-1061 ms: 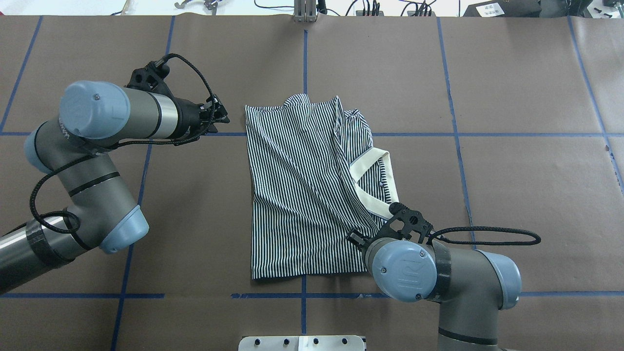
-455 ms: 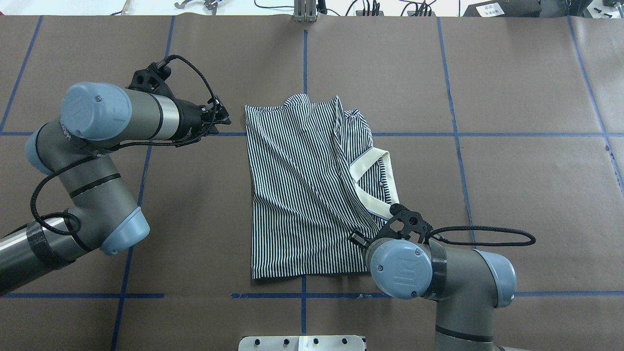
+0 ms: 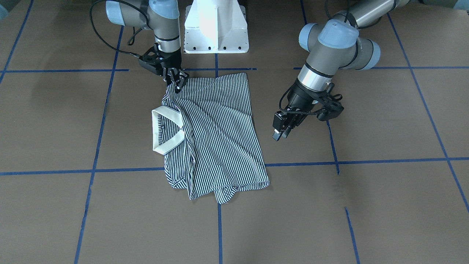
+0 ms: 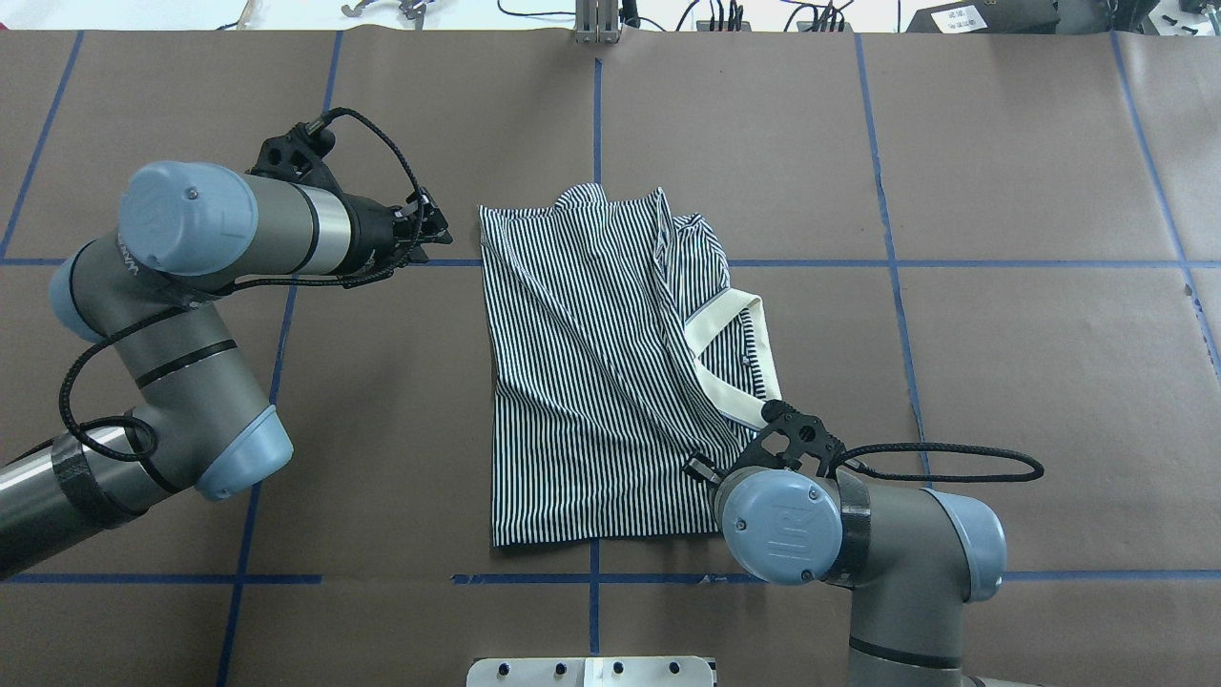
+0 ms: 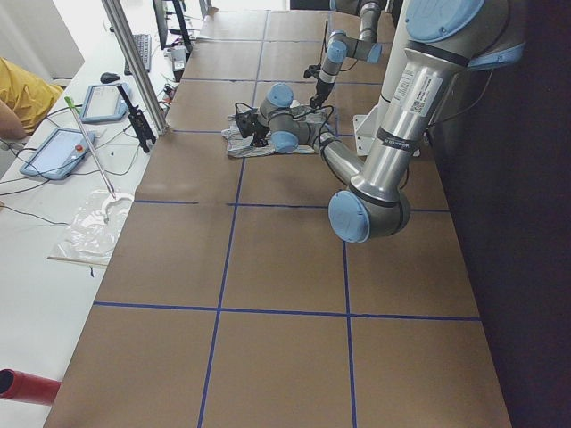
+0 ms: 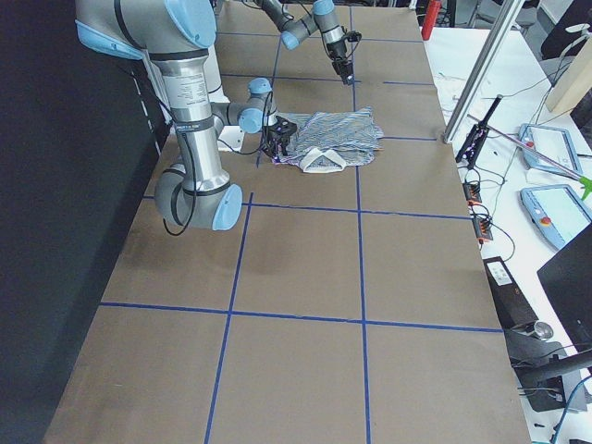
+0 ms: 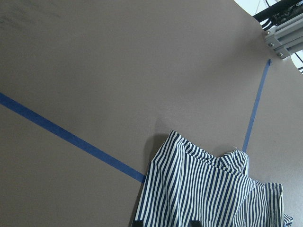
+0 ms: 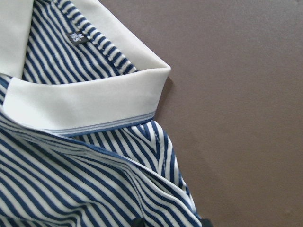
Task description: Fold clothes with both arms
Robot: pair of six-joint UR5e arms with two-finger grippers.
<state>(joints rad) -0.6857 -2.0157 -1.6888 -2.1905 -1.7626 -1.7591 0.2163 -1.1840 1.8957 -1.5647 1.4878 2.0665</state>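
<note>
Exterior front-facing view: the polo shirt (image 3: pixel 220 135) lies part-folded just out from the pedestal base (image 3: pixel 216 33). It looks light and floppy, best pinched at its corners. The right gripper (image 3: pixel 177 84), tips parted, sits at the base-side corner. The left gripper (image 3: pixel 280 134) is parted and empty, farther out.

Table (image 4: pixel 1002 363): brown paper covering, gridded with blue tape lines (image 4: pixel 954 263).
Polo shirt (image 4: pixel 582 382): lies folded on the paper, one striped edge near the left gripper (image 4: pixel 437 229), collar side beneath the right gripper (image 3: pixel 178 85).
</note>
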